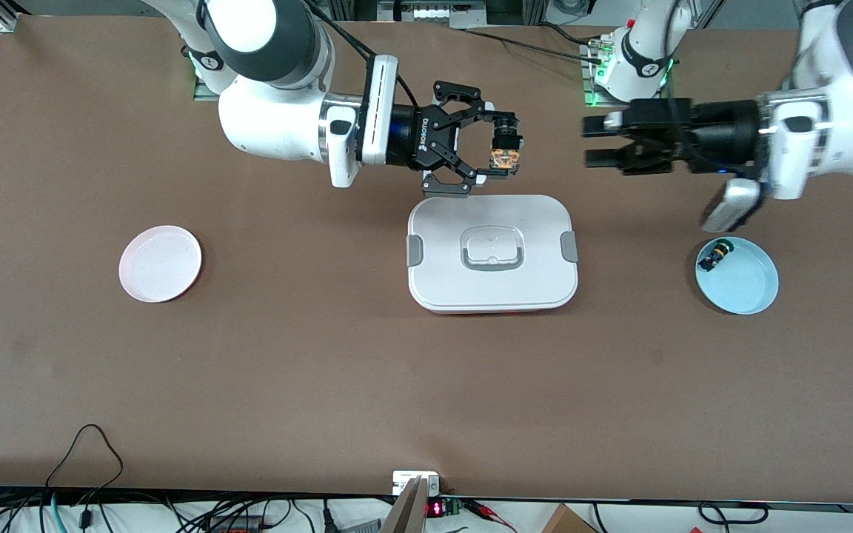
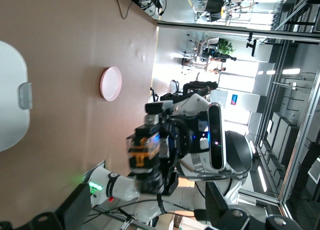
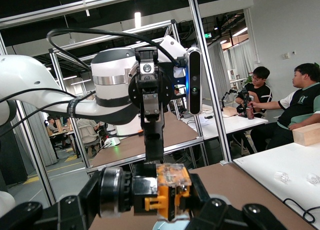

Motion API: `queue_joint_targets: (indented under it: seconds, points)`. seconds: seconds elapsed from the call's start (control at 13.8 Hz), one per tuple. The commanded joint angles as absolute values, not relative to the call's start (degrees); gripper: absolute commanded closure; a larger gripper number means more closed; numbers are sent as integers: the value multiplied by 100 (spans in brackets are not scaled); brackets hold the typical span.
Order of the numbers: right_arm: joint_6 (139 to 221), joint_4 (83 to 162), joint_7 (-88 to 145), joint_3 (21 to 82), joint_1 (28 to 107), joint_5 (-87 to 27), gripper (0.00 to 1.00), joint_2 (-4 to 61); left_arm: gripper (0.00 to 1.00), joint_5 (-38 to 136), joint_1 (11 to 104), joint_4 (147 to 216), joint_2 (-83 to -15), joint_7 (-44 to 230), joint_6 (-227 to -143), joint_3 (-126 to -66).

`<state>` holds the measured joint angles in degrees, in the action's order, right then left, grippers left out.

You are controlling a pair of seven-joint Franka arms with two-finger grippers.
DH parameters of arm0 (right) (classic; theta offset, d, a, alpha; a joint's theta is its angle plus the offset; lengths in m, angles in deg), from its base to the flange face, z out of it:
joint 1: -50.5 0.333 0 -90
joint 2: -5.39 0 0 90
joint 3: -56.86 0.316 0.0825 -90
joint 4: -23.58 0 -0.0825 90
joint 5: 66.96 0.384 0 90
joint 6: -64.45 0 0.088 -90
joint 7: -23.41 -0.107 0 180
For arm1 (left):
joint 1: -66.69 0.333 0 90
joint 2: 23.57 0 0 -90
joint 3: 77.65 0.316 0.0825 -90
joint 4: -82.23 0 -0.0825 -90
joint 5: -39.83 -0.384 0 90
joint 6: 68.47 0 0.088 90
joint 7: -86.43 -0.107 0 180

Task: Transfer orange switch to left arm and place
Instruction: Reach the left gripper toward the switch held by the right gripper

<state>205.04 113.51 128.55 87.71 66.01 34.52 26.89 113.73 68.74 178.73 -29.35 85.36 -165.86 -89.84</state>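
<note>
Front view: orange switch point(image 1: 504, 152) clamped between right fingers point(image 1: 499, 118).

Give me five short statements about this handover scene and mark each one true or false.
1. The right gripper is shut on the orange switch. True.
2. The left gripper is clamped on the switch too. False: its fingers are open, and a gap separates it from the switch.
3. The box has its lid closed, with grey clips on two sides. True.
4. The pink plate holds a small switch. False: it holds nothing; the other small switch lies in the blue plate, toward the left arm's end of the table.
5. The orange switch rests on the box lid. False: it is held in the air, just off the box's edge nearest the robots' bases.
</note>
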Motion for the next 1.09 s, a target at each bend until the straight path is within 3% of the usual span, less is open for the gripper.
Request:
queue_joint_targets:
  seconds: [0.0,0.43,0.65,0.8,1.01]
  points:
    - [20596,11199,12940,8788,6659,3385,99,2780,0,11621,6897,18110,-2876,8247,-16823,-9180]
    - [20639,11208,12940,8788,6659,3385,98,2789,0,12629,6871,18804,-2894,7668,-16963,-9260]
    - [20639,11217,12932,8788,6659,3385,98,2789,3,12711,6757,18831,-2911,7623,-17130,-9260]
    - [20639,11217,12932,8788,6659,3385,98,2789,14,12737,6713,18823,-2946,7623,-17165,-9260]
    - [20639,11226,12931,8788,6659,3385,98,2789,44,12781,6686,18823,-2955,7623,-17166,-9286]
